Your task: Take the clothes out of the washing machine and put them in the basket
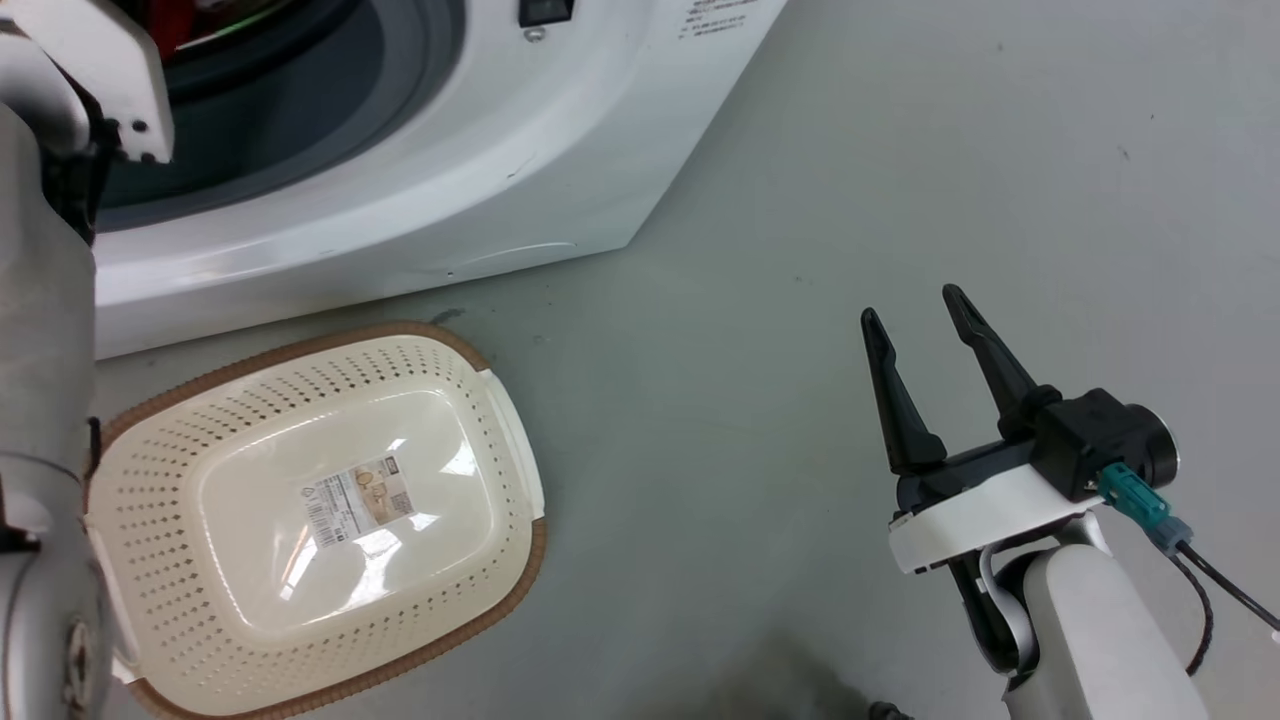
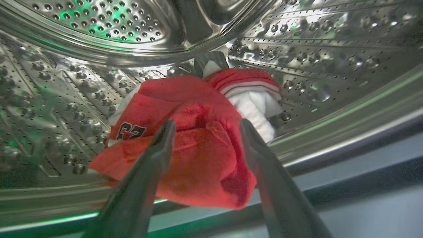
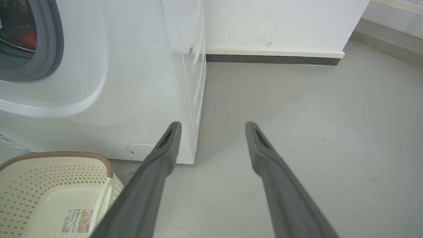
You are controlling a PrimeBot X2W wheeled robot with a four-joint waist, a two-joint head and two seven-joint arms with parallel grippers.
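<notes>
Clothes (image 2: 185, 96) lie in a heap on the floor of the steel drum (image 2: 66, 99) of the washing machine (image 1: 420, 190), close behind the drum's front lip. A dark number shows at the left of the heap. The plain red garment (image 2: 198, 165) is in front. Behind it, to the right, sits the striped garment (image 2: 254, 92), red with white bands and white lining. The left gripper (image 2: 207, 121) is inside the drum with fingers spread wide, one at each side of the red fold; I cannot tell if they touch the fabric.

In the head view the left forearm (image 1: 40, 300) reaches toward the round opening. The basket (image 1: 160, 520) stands on the floor (image 1: 750, 350) just before the washer's lower front, with a paper label (image 1: 358, 500) on its bottom. To the right the grey floor is wide. There the right gripper (image 1: 909, 302) hangs well apart from the basket, fingers parted, holding nothing. The right wrist view adds the washer's right corner and the wall's dark skirting (image 3: 271, 60).
</notes>
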